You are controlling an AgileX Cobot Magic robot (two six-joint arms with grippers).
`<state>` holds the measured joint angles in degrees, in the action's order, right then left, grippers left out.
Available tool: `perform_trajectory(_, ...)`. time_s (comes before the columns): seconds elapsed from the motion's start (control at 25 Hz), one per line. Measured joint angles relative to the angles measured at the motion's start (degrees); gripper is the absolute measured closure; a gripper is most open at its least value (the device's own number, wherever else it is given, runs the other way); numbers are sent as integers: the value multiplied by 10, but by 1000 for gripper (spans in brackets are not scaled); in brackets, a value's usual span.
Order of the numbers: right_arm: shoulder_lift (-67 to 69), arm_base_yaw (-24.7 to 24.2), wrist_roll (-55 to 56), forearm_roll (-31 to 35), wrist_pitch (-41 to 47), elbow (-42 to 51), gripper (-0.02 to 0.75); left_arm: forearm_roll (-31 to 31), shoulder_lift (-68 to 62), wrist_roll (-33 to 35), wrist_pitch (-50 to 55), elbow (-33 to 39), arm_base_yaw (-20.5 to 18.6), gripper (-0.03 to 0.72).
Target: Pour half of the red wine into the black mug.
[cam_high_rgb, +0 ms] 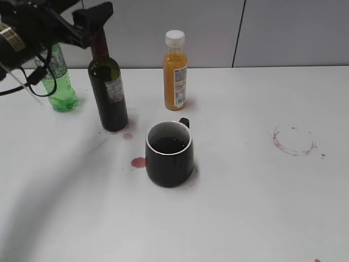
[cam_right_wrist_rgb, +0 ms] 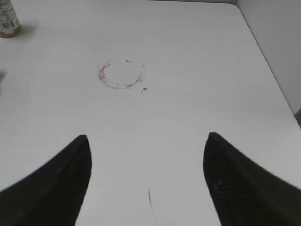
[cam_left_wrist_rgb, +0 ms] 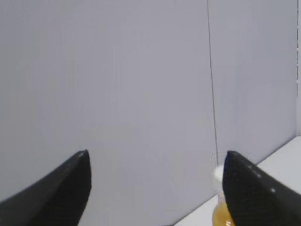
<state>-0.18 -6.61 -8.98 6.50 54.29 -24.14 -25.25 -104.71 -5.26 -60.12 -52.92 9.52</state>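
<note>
- The left pincer [cam_high_rgb: 97,16] sits at the top of the wine bottle [cam_high_rgb: 110,93], up by the maroon foil neck. Its wrist view shows both fingers spread wide with just the grey wall, a strip of bench and the orange juice bottle in view beyond them, so it is open and has hold of nothing.
- The right pincer [cam_right_wrist_rgb: 146,183] is also wide open and empty, hanging over bare bench [cam_right_wrist_rgb: 197,108] above a dried ring of wine [cam_right_wrist_rgb: 121,75]. It does not show in the exterior view.
- The bottle stands upright on the bench, left of centre, with the red wine inside it hard to gauge through the dark green glass.
- The black mug [cam_high_rgb: 169,154] stands just in front and to the right of the bottle, not touching it, handle turned away from the camera. Dark liquid [cam_high_rgb: 168,144] already lies in it, so the pour looks done or close to done.
- Two small red spots [cam_high_rgb: 134,153] lie on the bench between bottle and mug.
- An orange juice bottle [cam_high_rgb: 175,71] stands behind the mug, and a light-green plastic bottle [cam_high_rgb: 59,82] behind the left arm.
- Handling, as I judge it: the bottle is rigid glass, fairly heavy, smooth and breakable. The neck is narrow enough to clamp but slippery under foil; a grip on the upper body or shoulder would give better control when tilting.
</note>
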Motion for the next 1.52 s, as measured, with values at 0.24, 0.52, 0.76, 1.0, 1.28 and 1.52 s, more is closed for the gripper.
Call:
perform_trajectory(0.24,0,0,0,0,0,0,174,0,122,0,132,0,0,31)
perform_trajectory(0.52,0,0,0,0,0,0,174,13,302,0,503,0,0,40)
perform_trajectory(0.76,0,0,0,0,0,0,174,52,437,0,858,0,0,53)
perform_trajectory(1.0,0,0,0,0,0,0,174,92,553,0,1144,0,0,87)
perform_trajectory(1.28,0,0,0,0,0,0,174,133,680,0,1293,2,0,97)
perform_trajectory(1.52,0,0,0,0,0,0,174,137,823,0,1299,47,0,97)
